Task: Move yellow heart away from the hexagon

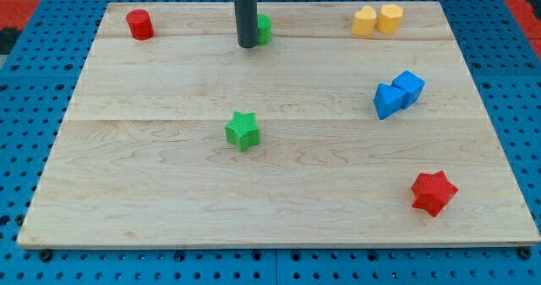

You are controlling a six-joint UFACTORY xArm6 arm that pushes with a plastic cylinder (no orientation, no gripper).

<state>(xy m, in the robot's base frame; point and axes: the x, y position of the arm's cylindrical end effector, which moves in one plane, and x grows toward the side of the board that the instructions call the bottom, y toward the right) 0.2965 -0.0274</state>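
Up at the view's top right the yellow heart [364, 21] touches the yellow hexagon [390, 18], while my tip [248, 44], a bare rod holding nothing, rests against a green block [264, 29], well apart

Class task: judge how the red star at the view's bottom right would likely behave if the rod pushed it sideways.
The red star looks solid and rigid, so it probably keeps its shape. It sits flat and squat on the smooth wooden board, so it likely slides, not tips. Its points may make it rotate if pushed off-centre.

My tip [248, 44] touching green block [265, 28], far from yellow pair [377, 19].
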